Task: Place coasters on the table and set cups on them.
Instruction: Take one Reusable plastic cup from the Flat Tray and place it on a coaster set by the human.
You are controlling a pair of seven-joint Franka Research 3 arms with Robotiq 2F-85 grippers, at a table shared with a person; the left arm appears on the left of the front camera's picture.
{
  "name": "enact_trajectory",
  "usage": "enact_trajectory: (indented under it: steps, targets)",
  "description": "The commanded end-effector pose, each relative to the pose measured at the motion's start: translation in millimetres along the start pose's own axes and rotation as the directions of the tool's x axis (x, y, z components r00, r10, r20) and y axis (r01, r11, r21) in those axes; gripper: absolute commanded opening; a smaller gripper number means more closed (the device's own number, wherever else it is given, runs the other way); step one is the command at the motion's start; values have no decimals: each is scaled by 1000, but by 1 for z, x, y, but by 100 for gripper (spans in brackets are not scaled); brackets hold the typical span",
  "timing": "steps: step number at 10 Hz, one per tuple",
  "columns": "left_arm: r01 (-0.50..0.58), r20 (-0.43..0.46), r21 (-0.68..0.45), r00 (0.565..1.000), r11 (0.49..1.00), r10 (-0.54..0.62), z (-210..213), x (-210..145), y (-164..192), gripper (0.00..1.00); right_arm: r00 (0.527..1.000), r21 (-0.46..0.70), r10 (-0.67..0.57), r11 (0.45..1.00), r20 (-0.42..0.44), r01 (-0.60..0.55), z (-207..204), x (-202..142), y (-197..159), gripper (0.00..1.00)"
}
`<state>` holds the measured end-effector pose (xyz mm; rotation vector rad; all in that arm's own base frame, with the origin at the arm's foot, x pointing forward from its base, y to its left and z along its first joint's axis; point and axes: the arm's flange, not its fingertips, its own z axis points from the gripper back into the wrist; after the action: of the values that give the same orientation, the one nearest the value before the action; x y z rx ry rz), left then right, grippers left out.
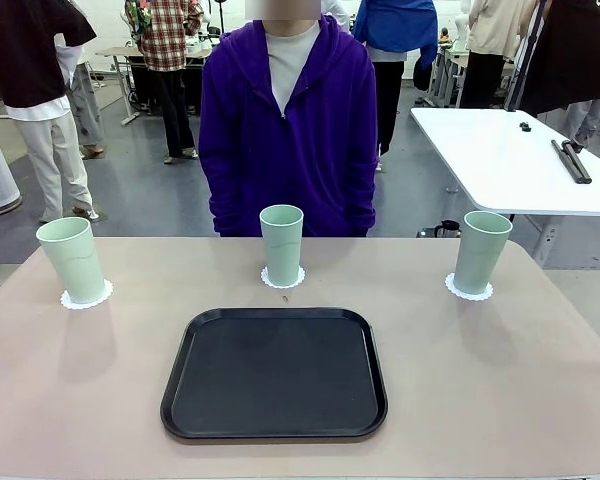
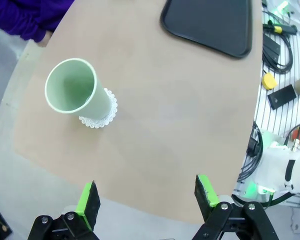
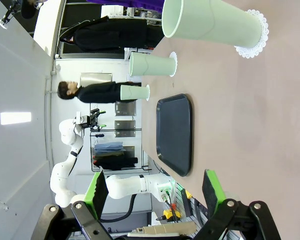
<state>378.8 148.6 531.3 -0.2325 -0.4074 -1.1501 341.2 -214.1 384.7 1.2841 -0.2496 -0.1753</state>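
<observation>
3 mint cups each upright on a doily coaster on tan table: left cup, mid cup, right cup. Black tray near side, center. Left gripper & right gripper both wide open, holding nothing.

left gripper: black two-finger, green pads, jaws wide apart, holding nothing
right gripper: black two-finger, green pads, jaws wide apart, holding nothing
</observation>
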Motion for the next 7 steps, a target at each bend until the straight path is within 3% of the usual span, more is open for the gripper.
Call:
enact_trajectory:
  steps: [1, 2, 4, 6, 7]
  targets:
    - [-264, -71, 47, 961, 963, 267, -6, -1, -28, 100, 1000, 9, 8, 1000, 1, -8, 0, -1, 0, 100]
    - [-417, -144, 81, 894, 905, 425, -3, 1, -48, 100, 1000, 9, 8, 1000, 1, -8, 0, -1, 0, 100]
    - [-537, -281, 124, 787, 834, 549, 9, 18, -71, 100, 1000, 9, 8, 1000, 1, -8, 0, -1, 0, 100]
    - [-576, -285, 87, 768, 813, 574, 9, 22, -91, 100, 1000, 9, 8, 1000, 1, -8, 0, -1, 0, 100]
    - [-530, -257, 162, 792, 833, 554, 10, 9, -67, 100, 1000, 9, 8, 1000, 1, -8, 0, -1, 0, 100]
